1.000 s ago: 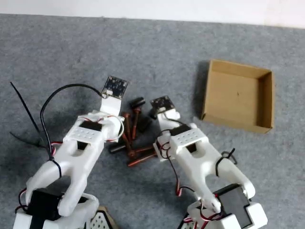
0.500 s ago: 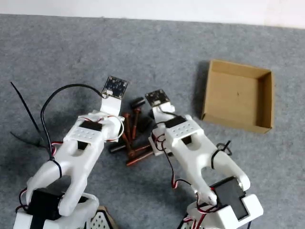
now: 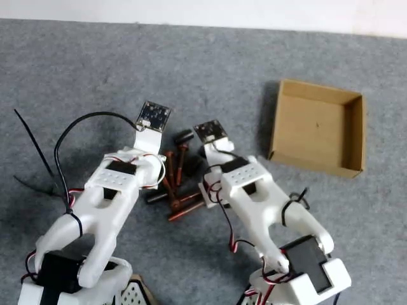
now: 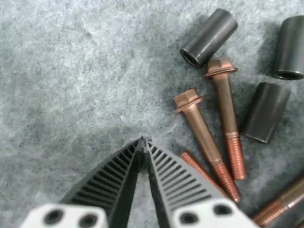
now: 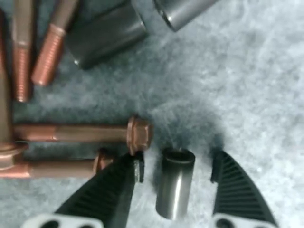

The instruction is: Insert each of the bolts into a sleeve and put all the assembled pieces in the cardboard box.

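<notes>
The right arm (image 3: 254, 190) is holding its jaws wide apart on either side of one sleeve (image 5: 175, 183), which is lying on the grey worktop (image 3: 95, 70) in the gap between them, touching neither as far as I can tell. This is looking like the set-up for gripping that sleeve so that a bolt can be fed into it. Two bolts (image 5: 85, 134) are lying just beside it with their hex heads turned toward the sleeve. One head is sitting right against the nearer jaw, so closing may be nudging it.

The left arm (image 3: 114, 190) is hanging low over bare worktop with its jaws pinched together on nothing, just beside another pair of bolts (image 4: 205, 142) and three loose sleeves (image 4: 209, 37), probably placed there to take a bolt. All the parts are lying in one loose heap (image 3: 178, 184) between the arms, none joined.

The cardboard box (image 3: 311, 164) is standing well apart, beyond the right arm, open at the top, with no piece lying in it yet
</notes>
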`<control>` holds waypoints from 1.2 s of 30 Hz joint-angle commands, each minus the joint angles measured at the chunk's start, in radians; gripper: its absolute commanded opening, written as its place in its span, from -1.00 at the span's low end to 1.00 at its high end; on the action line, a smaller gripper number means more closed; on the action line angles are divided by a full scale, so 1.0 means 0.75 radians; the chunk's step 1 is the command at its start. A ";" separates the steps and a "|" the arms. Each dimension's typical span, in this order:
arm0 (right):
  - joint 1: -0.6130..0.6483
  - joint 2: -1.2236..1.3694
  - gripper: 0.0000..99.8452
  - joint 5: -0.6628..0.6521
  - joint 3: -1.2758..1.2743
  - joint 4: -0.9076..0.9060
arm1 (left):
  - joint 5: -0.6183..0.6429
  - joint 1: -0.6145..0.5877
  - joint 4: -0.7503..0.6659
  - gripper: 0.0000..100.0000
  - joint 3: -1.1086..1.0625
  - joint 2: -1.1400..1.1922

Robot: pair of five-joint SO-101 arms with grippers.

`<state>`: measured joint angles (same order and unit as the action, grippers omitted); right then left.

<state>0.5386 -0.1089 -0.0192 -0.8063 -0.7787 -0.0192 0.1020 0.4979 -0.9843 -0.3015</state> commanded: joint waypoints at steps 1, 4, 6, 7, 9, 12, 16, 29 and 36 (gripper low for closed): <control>0.009 -0.005 -0.62 -0.010 -0.036 0.077 | 0.004 0.015 -0.027 -0.99 0.060 -0.005; 0.009 -0.005 -0.62 -0.010 -0.044 0.079 | 0.004 0.015 -0.027 -0.99 0.060 -0.005; 0.009 -0.005 -0.62 -0.010 -0.050 0.079 | 0.004 0.015 -0.027 -0.99 0.060 -0.005; 0.007 -0.005 -0.62 -0.010 -0.050 0.079 | 0.004 0.015 -0.027 -0.99 0.060 -0.005; 0.007 -0.005 -0.62 -0.010 -0.050 0.077 | 0.004 0.015 -0.027 -0.99 0.060 -0.005; 0.009 -0.005 -0.62 -0.010 -0.052 0.069 | 0.004 0.015 -0.027 -0.99 0.060 -0.005; 0.013 -0.007 -0.62 -0.010 -0.042 -0.021 | 0.004 0.015 -0.027 -0.99 0.060 -0.005; 0.011 -0.007 -0.92 -0.010 -0.042 -0.042 | 0.004 0.015 -0.027 -0.99 0.060 -0.005; 0.011 -0.007 -0.99 -0.012 -0.042 -0.042 | 0.004 0.015 -0.027 -0.99 0.060 -0.005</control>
<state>0.5324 -0.1166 -0.0207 -0.8201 -0.7971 -0.0192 0.1020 0.4979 -0.9843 -0.3015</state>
